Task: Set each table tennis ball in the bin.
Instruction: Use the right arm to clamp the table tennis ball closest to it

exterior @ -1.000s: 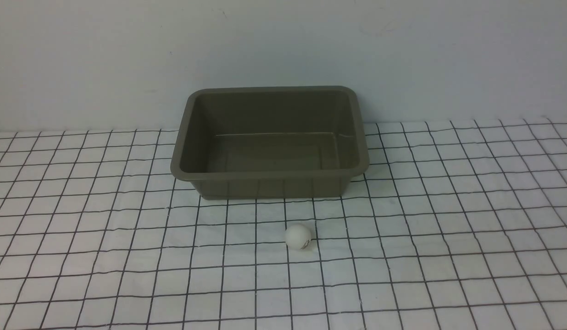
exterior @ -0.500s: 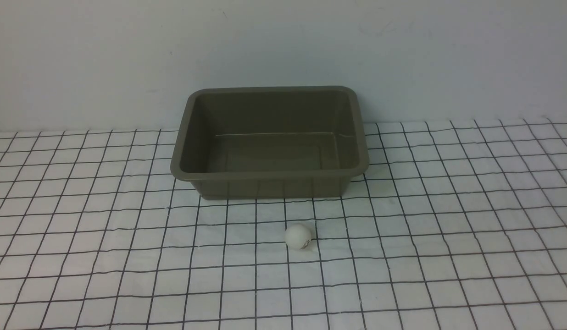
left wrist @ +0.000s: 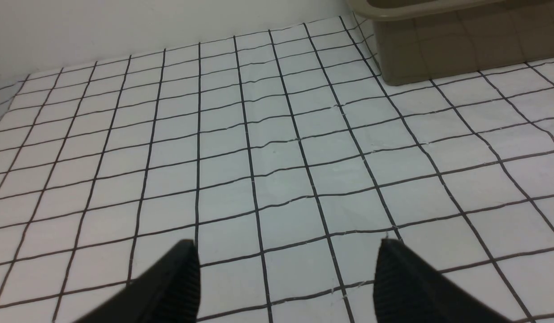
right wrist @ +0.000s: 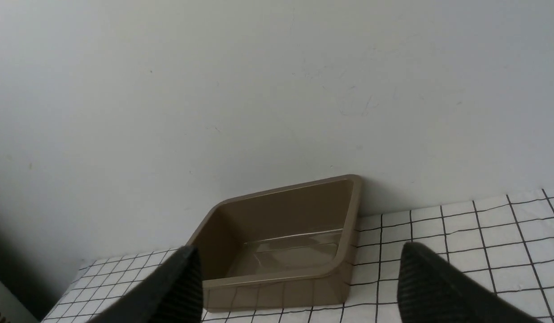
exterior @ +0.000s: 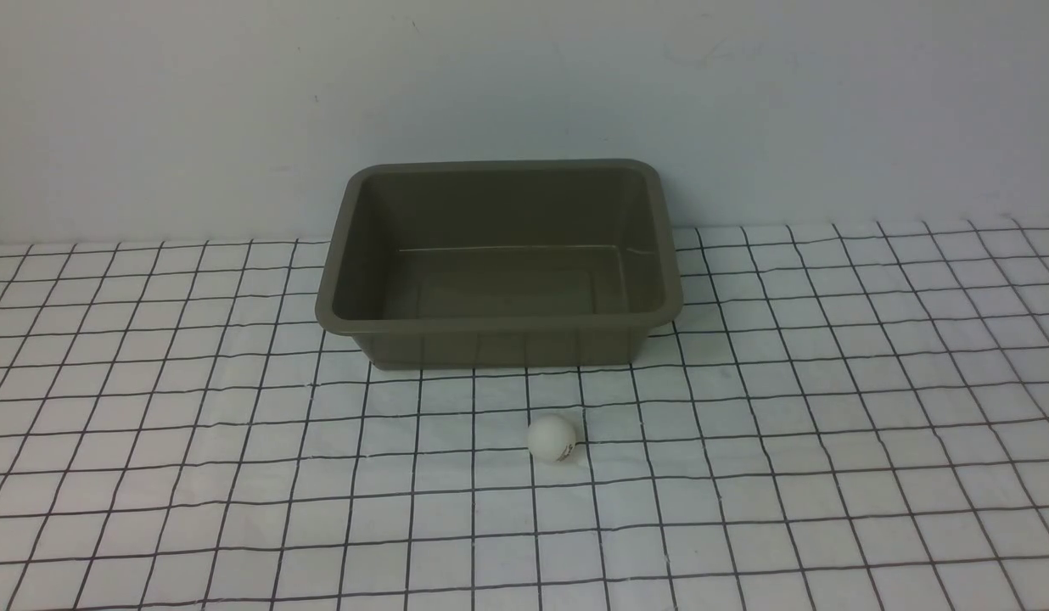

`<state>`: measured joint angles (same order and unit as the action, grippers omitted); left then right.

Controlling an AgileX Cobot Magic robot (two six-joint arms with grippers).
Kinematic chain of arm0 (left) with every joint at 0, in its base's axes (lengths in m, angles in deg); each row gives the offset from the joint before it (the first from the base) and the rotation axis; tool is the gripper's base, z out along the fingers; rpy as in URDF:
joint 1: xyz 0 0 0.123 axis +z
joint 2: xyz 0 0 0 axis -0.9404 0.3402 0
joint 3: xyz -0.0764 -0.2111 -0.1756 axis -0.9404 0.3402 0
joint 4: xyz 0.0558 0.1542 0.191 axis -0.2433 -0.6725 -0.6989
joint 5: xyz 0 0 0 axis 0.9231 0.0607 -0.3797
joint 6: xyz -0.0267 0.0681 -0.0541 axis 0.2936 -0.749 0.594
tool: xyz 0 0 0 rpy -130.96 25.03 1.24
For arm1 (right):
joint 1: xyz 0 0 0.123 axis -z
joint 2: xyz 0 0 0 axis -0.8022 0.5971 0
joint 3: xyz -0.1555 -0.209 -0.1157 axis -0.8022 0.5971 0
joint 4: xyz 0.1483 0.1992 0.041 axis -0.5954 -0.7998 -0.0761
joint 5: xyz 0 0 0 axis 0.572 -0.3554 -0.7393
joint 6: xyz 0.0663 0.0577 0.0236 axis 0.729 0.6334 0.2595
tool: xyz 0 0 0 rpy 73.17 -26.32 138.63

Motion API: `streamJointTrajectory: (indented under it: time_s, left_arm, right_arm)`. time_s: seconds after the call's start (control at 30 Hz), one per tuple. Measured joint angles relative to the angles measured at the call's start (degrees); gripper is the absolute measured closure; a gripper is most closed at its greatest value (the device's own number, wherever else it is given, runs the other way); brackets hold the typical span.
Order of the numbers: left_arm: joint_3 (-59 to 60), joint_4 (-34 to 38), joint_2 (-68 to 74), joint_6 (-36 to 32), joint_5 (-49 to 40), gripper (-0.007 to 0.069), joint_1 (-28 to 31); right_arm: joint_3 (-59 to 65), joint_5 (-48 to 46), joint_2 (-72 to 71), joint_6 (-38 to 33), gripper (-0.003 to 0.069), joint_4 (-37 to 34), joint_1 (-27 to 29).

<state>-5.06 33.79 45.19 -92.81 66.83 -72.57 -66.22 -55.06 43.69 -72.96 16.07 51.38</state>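
Front view only: table tennis ball (exterior: 552, 437) on the grid cloth (exterior: 830, 424), near the bin (exterior: 499, 322) on the robot's side, not touching.
Left gripper (left wrist: 286, 264): spread wide, holding nothing; bin corner well ahead of the fingers (left wrist: 178, 282).
Right gripper (right wrist: 299, 269): wide too, empty; bin ahead, framed between the fingers, backed by the wall (right wrist: 277, 89).
Ball versus fingers: in neither wrist view, cannot tell.

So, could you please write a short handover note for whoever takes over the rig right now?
Left gripper: open, empty, above the checked cloth.
Right gripper: open, empty, facing the bin.
Table tennis ball: on the cloth just in front of the bin, not touching it.
Done: nothing; the bin holds no ball.
Left: grasp the ball and drop it in the bin.
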Motion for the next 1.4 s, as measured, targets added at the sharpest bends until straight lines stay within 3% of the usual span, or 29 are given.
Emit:
streamJointTrajectory:
  time_s: [0.83,0.93,1.07,1.1,1.17,1.23,1.4]
  left_arm:
    - [0.0,0.0,0.0,0.0,0.0,0.0157,0.0]
    - [0.0,0.0,0.0,0.0,0.0,0.0157,0.0]
    - [0.0,0.0,0.0,0.0,0.0,0.0157,0.0]
    - [0.0,0.0,0.0,0.0,0.0,0.0157,0.0]
    - [0.0,0.0,0.0,0.0,0.0,0.0157,0.0]
    - [0.0,0.0,0.0,0.0,0.0,0.0157,0.0]
    - [0.0,0.0,0.0,-0.1,0.0,0.0157,0.0]
  right_arm:
    - [0.0,-2.3,0.5,-1.8,0.0134,0.0,0.0]
    - [0.0,-8.8,4.0,-11.6,0.0134,-0.6,0.0]
    - [0.0,-11.4,7.8,-19.2,0.0134,-3.2,0.0]
    - [0.0,-12.4,11.6,-24.5,0.0134,-5.6,0.0]
    - [-0.1,-13.0,13.8,-27.1,0.0134,-6.4,0.0]
    - [-1.7,-14.3,20.6,-35.0,0.0134,-8.6,0.0]
    - [-6.0,-14.4,29.4,-43.8,0.0134,-10.7,0.0]
